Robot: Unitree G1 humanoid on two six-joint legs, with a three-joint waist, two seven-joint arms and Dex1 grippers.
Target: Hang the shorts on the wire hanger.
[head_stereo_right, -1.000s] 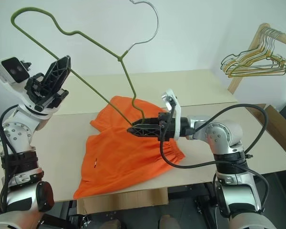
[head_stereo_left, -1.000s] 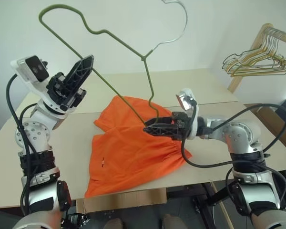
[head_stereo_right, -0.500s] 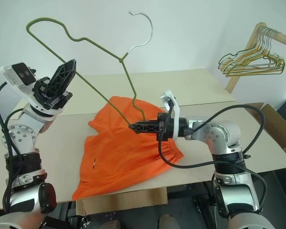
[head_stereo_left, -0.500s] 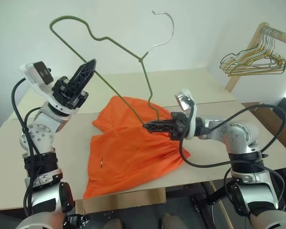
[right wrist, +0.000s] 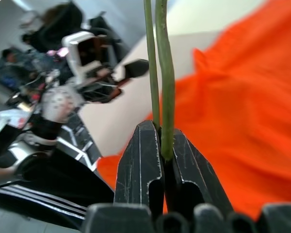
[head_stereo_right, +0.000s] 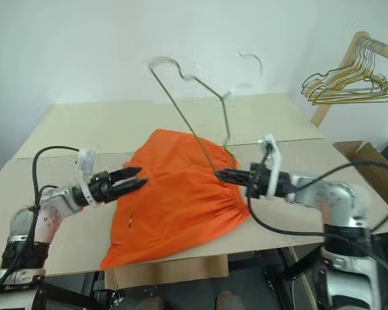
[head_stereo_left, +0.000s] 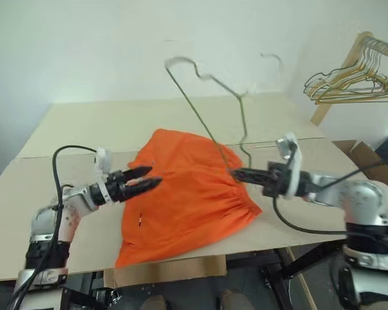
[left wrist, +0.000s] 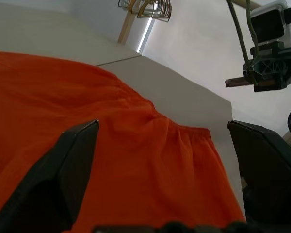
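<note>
The orange shorts [head_stereo_left: 187, 197] lie spread flat on the beige table [head_stereo_left: 71, 129], with the gathered waistband toward my right arm. The wire hanger [head_stereo_left: 199, 115], thin olive-green wire with a silver hook, stands tilted in the air above the shorts. My right gripper [head_stereo_left: 233, 172] is shut on its lower wire, just over the waistband; the right wrist view shows the wire [right wrist: 163, 92] pinched between the fingers. My left gripper [head_stereo_right: 143, 175] is open and low over the table at the shorts' left edge, pointing across the fabric [left wrist: 136, 160].
A bunch of gold and dark wire hangers [head_stereo_left: 349, 82] hangs on a wooden rack at the far right. A cardboard box [head_stereo_left: 365, 154] sits beside the table's right end. The table's front edge runs just below the shorts' hem.
My left gripper has let go of the hanger, dropped to the table beside the shorts and opened. My right gripper has shut on the hanger's lower wire and moved right; the hanger has tipped.
</note>
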